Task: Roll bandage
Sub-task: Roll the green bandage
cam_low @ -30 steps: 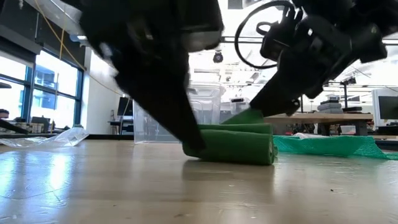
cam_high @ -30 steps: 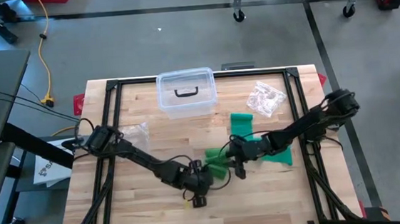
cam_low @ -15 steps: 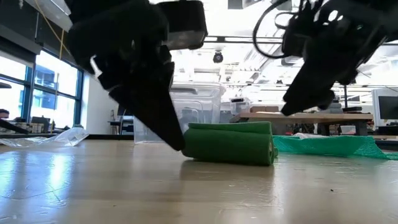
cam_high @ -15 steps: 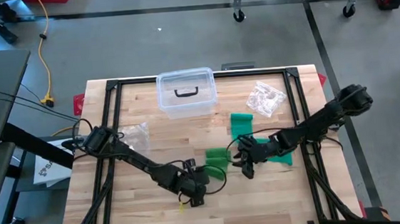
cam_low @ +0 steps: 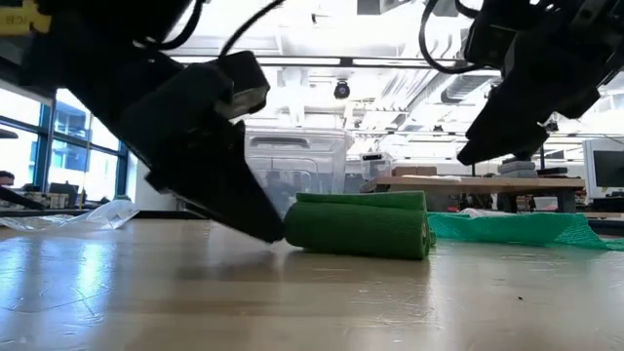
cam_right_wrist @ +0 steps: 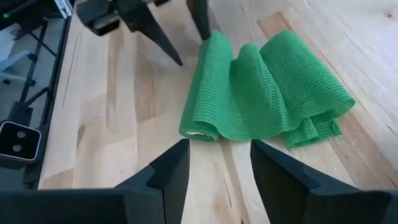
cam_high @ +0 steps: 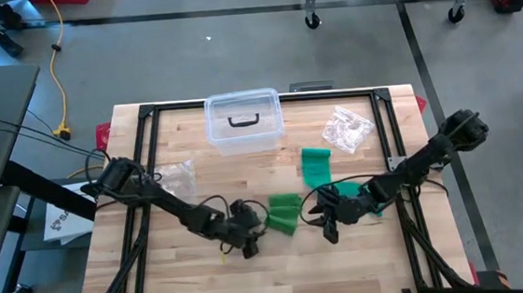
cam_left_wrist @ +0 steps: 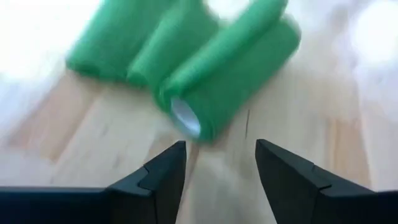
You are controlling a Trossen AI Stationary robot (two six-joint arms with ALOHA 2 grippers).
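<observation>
On the wooden table (cam_high: 187, 274) the green bandage (cam_high: 284, 214) lies partly rolled near the middle, its loose tail toward the clear box's side. The left gripper (cam_high: 247, 230) and the right gripper (cam_high: 323, 221) flank it, both with fingers apart and empty. To roll well, I think one should pin the tail while the other turns the roll evenly.

Both arms are showing as dark, near-black jointed links with rounded housings at the joints. Thin black cables are looping out beside each wrist. The left tool (cam_high: 247, 232) and the right tool (cam_high: 326, 222) are each ending in two matte black fingers (cam_left_wrist: 163, 174), wedge-shaped, angular and tapering toward pointed tips.
</observation>
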